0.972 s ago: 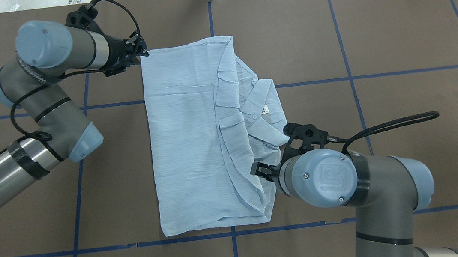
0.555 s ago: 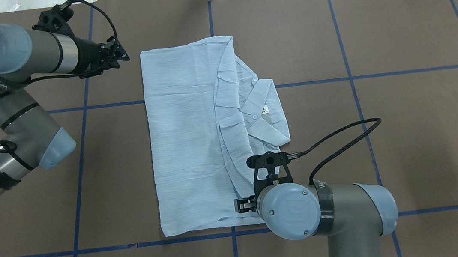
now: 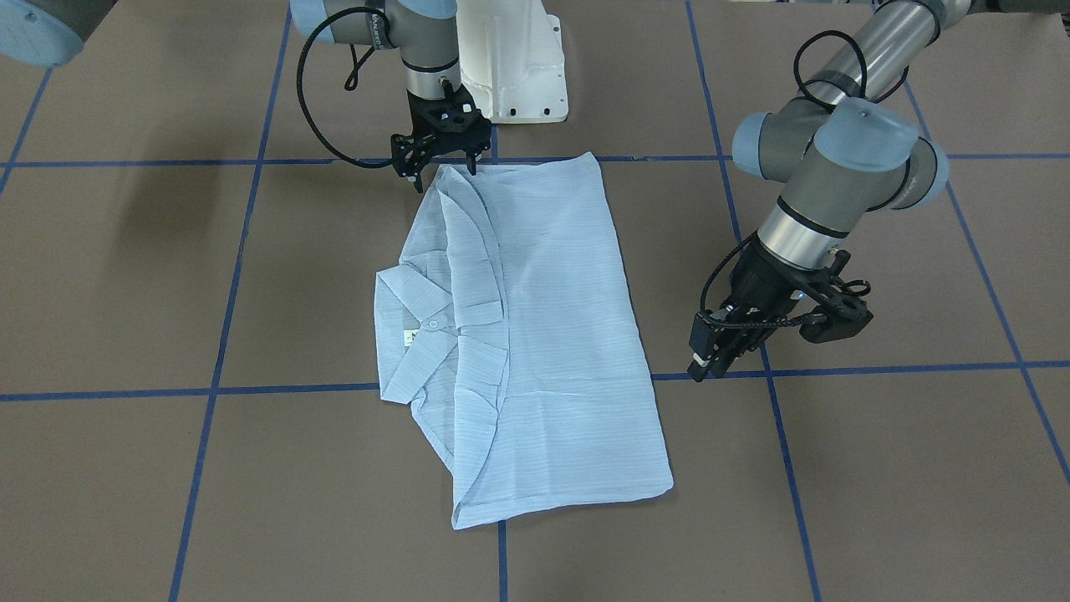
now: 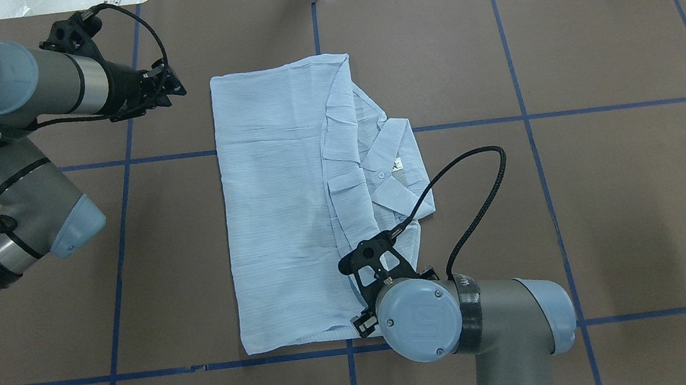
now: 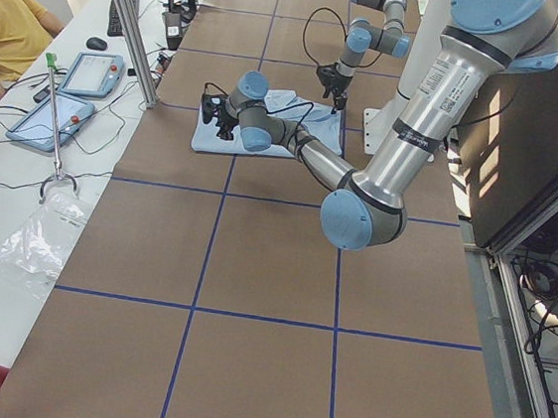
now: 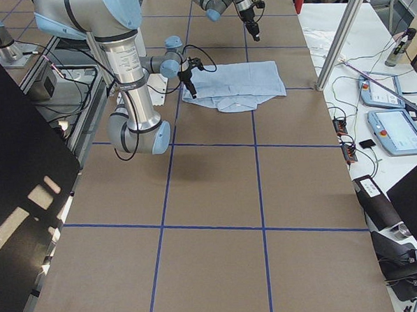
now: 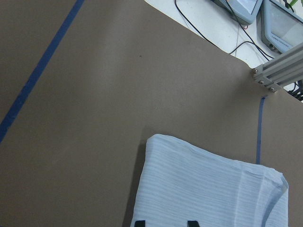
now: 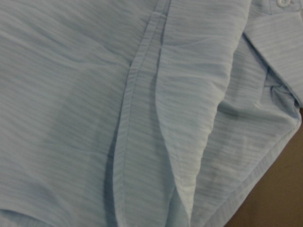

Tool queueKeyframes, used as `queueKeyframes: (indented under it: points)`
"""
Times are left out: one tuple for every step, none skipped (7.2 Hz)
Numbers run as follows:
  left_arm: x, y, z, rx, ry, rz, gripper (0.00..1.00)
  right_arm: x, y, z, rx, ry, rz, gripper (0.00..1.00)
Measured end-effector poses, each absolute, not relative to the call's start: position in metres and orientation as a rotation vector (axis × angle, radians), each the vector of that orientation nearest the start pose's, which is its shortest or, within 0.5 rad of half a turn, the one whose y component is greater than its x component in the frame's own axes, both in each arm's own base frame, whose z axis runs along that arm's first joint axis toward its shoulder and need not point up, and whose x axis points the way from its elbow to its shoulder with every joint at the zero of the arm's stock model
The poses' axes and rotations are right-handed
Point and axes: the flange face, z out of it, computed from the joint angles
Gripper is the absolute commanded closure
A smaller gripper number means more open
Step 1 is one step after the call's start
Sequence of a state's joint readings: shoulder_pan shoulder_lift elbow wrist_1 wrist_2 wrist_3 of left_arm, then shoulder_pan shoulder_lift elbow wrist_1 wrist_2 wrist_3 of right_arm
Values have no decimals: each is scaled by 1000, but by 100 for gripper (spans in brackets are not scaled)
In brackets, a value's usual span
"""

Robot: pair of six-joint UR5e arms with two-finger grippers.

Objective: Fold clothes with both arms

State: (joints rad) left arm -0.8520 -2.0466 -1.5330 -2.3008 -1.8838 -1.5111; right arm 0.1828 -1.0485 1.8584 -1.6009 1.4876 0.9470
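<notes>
My left gripper [image 4: 176, 87] was held with its fingers spread and nothing between them, just off the 10 o'clock corner of the shirt [image 4: 281, 212] as seen from over my shoulders, and clear of the cloth; in the left wrist view its two dark fingertips [image 7: 138, 223] stood apart at the bottom edge, with that corner of the shirt lying flat beyond them; my right gripper [image 3: 445, 177] was also spread, empty, and poised over the shirt's 5 o'clock corner, the one nearest my base; its wrist camera saw only striped cloth and a folded seam at close range, and I could not tell whether the tips touched the fabric; the pale-blue shirt lay folded into a long rectangle in the middle of the brown table [image 4: 607, 188], flat and fairly smooth; its collar [image 4: 393, 148] stuck out at the 3 o'clock side, with a small white button [image 4: 381, 175] and the neck label [image 4: 398, 163] showing there; layered folds ran along that same side from 12 to 5 o'clock; blue tape lines [image 4: 528, 116] crossed the table, one passing under the shirt's middle.
</notes>
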Motion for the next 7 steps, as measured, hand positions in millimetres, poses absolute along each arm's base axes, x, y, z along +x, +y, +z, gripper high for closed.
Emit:
queueKeyframes:
  points:
    - [368, -576, 320, 264, 1174, -513, 58, -589, -254, 250, 398, -675, -420, 0]
    - [368, -576, 320, 263, 1175, -514, 58, -592, -254, 253, 407, -664, -442, 0]
    - [368, -576, 320, 262, 1176, -514, 58, -594, -255, 256, 412, -655, -459, 0]
    - [368, -575, 319, 261, 1178, -516, 58, -595, -257, 258, 414, -649, -467, 0]
    - [368, -575, 319, 261, 1179, -517, 57, -592, -264, 260, 417, -643, -464, 0]
    - [368, -575, 319, 261, 1180, -517, 57, -585, -277, 263, 420, -636, -458, 0]
    - [368, -575, 319, 261, 1182, -518, 57, -573, -289, 272, 419, -625, -457, 0]
